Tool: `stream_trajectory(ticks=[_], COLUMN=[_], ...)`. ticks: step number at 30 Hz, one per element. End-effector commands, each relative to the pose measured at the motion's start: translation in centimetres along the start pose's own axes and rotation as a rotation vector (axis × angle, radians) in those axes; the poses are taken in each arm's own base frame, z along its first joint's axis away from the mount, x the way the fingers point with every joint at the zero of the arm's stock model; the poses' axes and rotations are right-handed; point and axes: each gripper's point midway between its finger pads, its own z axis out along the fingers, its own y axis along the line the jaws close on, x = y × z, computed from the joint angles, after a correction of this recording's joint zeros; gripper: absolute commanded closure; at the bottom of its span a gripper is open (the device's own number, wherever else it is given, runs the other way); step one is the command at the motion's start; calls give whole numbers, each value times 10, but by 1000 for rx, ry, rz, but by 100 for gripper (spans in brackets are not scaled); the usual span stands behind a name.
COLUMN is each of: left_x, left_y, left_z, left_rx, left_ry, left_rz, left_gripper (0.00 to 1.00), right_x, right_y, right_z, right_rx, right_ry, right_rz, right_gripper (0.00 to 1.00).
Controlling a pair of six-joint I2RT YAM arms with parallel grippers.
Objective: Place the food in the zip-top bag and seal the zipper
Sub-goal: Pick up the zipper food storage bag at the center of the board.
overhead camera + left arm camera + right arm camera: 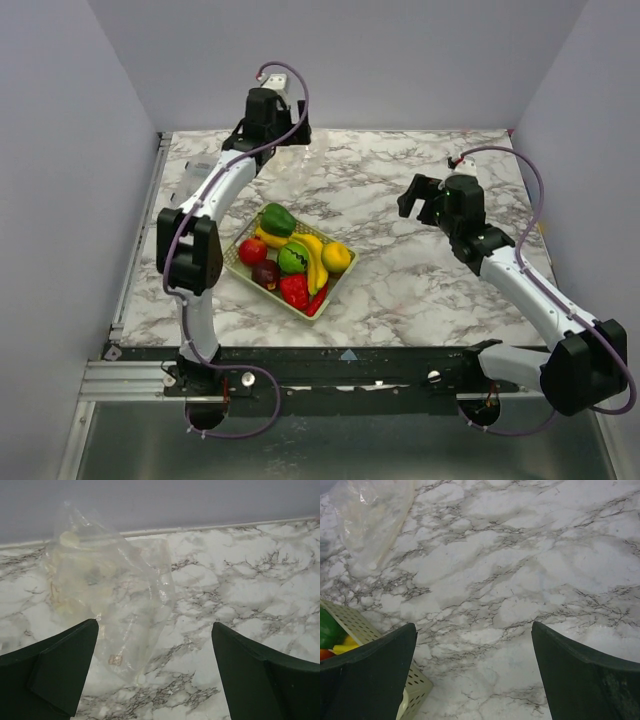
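While the left gripper [155,626] hangs with jaws spread wide, gripping nothing, the crumpled bag [110,590] lies just beyond at 11 o'clock | right gripper [475,626]: jaws wide, touching nothing | food [293,256]: in basket [236,256], table's 8 o'clock

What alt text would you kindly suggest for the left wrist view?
A crumpled clear bag lies on a marble table near a pale wall. The left hand is open before it, its two dark fingers at the picture's lower corners.
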Motion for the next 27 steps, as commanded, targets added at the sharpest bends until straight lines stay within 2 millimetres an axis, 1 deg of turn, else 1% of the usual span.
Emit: stream_trajectory(ticks=[1, 2, 3, 4, 7, 11, 15, 17, 19, 21, 22, 24, 25, 27], left_x=[34, 38, 38, 45, 57, 70, 73, 77, 90, 110, 118, 130, 132, 134], left_y=[-4, -4, -6, -7, -7, 1, 5, 2, 1, -5, -10, -13, -13, -10], left_z=[33, 41, 46, 53, 70, 84, 89, 89, 89, 92, 94, 99, 101, 104], left_rx=[-95, -111, -120, -124, -156, -199, -217, -202, -204, -171, -138, -124, -128, -136], left_ry=[115, 126, 131, 147, 172, 187, 203, 222, 268, 327, 361, 398, 399, 393], left_rz=[68, 59, 44, 35, -16, -61, -132, -197, -298, -412, -454, -510, -517, -526], left_gripper=[1, 2, 2, 1, 1, 1, 1, 1, 2, 2, 2, 1, 2, 12], right_x=[12, 12, 12, 13, 14, 16, 17, 18, 19, 20, 20, 20, 21, 22], right_y=[-1, -2, -3, -4, -8, -11, -14, -14, -14, -17, -17, -18, -17, -17], right_z=[-1, -2, -3, -4, -6, -7, -6, -4, -2, -1, -1, -2, -2, -3], right_rx=[-9, -5, -1, 3, 17, 28, 42, 45, 48, 60, 65, 68, 67, 64], right_ry=[43, 42, 40, 38, 32, 31, 29, 32, 34, 37, 37, 38, 38, 37], right_rz=[1, -2, -2, -2, -1, 0, 3, 3, 4, 4, 4, 9, 14, 28], right_gripper=[0, 0, 0, 0, 0, 0, 0, 0, 0, 0, 0, 0, 0, 0])
